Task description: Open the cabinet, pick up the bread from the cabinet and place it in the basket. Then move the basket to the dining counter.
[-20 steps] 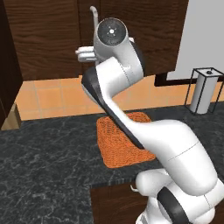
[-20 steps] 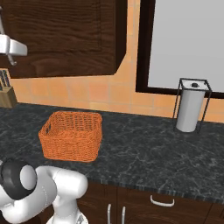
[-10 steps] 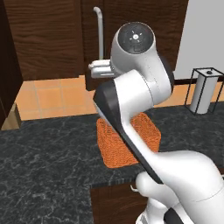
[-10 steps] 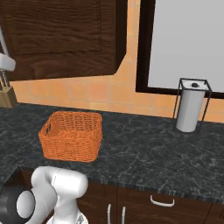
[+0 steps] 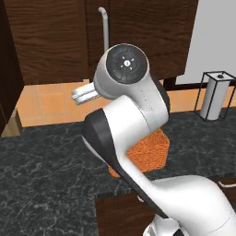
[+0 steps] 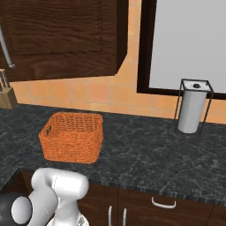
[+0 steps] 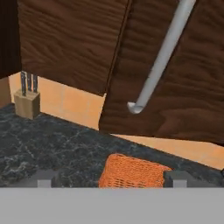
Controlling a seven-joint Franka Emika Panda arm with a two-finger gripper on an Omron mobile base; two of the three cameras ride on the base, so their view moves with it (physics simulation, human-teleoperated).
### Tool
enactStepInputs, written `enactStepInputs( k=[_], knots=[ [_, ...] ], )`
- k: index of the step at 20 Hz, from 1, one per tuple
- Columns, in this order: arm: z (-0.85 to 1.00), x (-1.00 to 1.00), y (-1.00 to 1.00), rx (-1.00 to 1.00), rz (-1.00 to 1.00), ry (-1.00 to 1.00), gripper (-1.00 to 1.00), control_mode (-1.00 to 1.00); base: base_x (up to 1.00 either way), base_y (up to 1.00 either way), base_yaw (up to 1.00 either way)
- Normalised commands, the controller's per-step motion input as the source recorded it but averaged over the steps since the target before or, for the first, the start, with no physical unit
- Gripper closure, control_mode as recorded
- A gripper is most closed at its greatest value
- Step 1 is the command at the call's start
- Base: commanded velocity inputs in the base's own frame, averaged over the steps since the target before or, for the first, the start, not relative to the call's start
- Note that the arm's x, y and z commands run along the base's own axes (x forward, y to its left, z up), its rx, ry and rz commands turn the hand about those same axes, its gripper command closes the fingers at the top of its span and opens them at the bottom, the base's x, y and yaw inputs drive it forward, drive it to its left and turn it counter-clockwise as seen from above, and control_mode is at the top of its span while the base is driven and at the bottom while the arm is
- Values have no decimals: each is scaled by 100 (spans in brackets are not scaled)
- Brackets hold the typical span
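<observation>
The task looks barely begun: the cabinet (image 7: 175, 74) door hangs ajar at twelve o'clock, its bar handle (image 7: 159, 57) free of the wide-spread gripper (image 7: 109, 177), the orange basket (image 6: 73, 137) sits breadless at six o'clock on the black counter (image 6: 145, 154).

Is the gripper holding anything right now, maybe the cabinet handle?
Nothing is held. The gripper is open, with the handle apart from its fingertips.

Kitchen. Before me: black marbled countertop (image 6: 145, 154); dark wood wall cabinet (image 6: 62, 35) at 12 o'clock; orange tiled backsplash (image 6: 101, 95); knife block (image 6: 6, 95) at 10 o'clock; what looks like a paper-towel holder (image 6: 193, 108) at 2 o'clock; drawers (image 6: 163, 205) below.
</observation>
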Motion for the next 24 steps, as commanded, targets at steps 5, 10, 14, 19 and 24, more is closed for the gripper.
enactStepInputs(
  k=[5,10,14,19,24],
  knots=[
    [0,90,71,-49,11,13,-100,-100,0,0,0],
    [-31,89,45,-54,3,22,-100,-100,0,0,0],
    [-16,46,71,-77,0,1,-100,-100,0,0,0],
    [-1,86,2,-41,0,7,-100,-100,0,0,0],
    [-12,52,0,-10,0,6,-100,-100,0,0,0]
  ],
)
